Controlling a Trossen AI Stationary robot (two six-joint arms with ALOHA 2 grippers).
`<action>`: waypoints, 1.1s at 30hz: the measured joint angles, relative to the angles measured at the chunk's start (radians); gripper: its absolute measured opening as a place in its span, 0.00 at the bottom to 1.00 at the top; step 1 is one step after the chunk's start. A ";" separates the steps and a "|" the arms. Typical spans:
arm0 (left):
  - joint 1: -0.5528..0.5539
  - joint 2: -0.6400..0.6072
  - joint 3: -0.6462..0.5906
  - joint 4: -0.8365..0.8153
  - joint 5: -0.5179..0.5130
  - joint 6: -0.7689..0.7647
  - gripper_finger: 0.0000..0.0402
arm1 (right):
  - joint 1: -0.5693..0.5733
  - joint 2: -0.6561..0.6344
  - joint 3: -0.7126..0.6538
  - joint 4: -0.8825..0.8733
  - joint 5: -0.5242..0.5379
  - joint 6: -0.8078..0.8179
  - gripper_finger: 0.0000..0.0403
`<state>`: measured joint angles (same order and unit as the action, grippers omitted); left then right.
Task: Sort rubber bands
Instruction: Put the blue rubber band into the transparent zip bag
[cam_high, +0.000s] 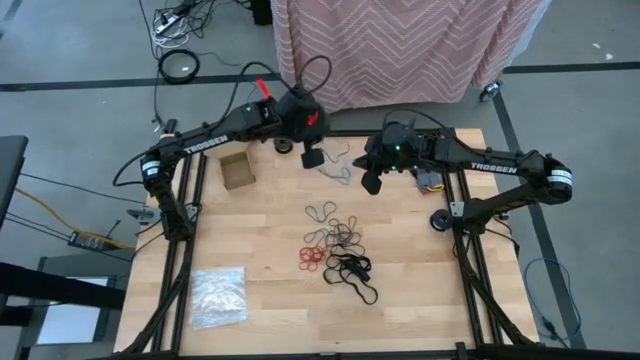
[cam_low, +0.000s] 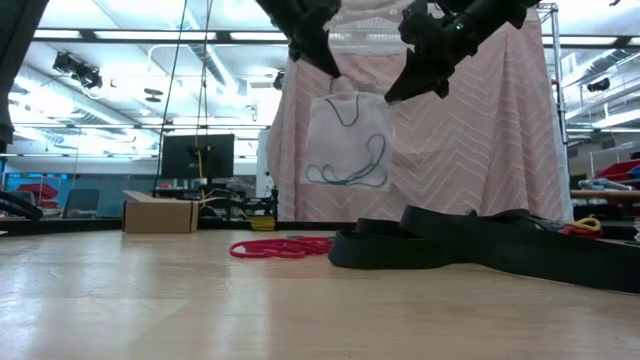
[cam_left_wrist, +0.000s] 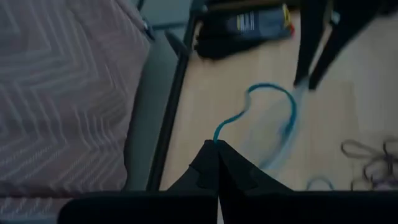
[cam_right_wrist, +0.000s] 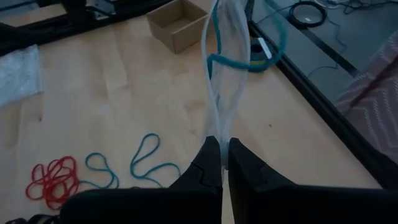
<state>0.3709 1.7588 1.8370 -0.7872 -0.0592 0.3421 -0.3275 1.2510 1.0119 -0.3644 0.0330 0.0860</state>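
overhead: both dark arms reach over the far half of the pale wooden worktop (cam_high: 400, 290), their tips close together and raised above it.
left gripper (cam_high: 312, 157): fingers (cam_left_wrist: 202, 171) pressed together on a thin teal rubber band.
right gripper (cam_high: 371, 181): fingers (cam_right_wrist: 249, 171) closed tight on one edge of a clear crinkly plastic bag, which hangs from this gripper alone, clear of the worktop.
inside the bag: a few thin blue-teal rubber loops (cam_low: 348, 170), lying low against the clear film.
loose rubber bands (cam_high: 335, 248): a scattered pile near the middle of the worktop, nearer the front than the grippers; thin dark and tan loops on the far side, a cluster of small red loops (cam_high: 312, 257) on the left arm's side, larger black loops (cam_high: 355, 272) nearest the front edge.
more teal loops (cam_right_wrist: 146, 163): flat on the wood beside the red ones, seen from the right wrist.
small open cardboard box (cam_high: 238, 170): on the worktop near the left arm, apart from the pile.
second clear plastic bag (cam_high: 218, 297): lying flat at the front corner on the left arm's side.
behind the worktop: a pink cloth with a zigzag pattern (cam_high: 400, 45).
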 joint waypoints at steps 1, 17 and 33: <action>0.000 -0.002 0.000 -0.005 0.013 0.008 0.00 | -0.004 0.000 0.000 0.000 0.001 0.002 0.00; -0.012 0.000 -0.001 0.018 0.133 0.031 0.00 | -0.023 0.000 0.000 0.021 -0.062 -0.010 0.00; -0.005 0.066 -0.002 -0.013 0.180 0.026 0.00 | -0.018 0.000 0.000 0.045 -0.098 -0.024 0.00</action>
<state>0.3660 1.8244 1.8351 -0.8003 0.1208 0.3686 -0.3453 1.2510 1.0119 -0.3191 -0.0646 0.0620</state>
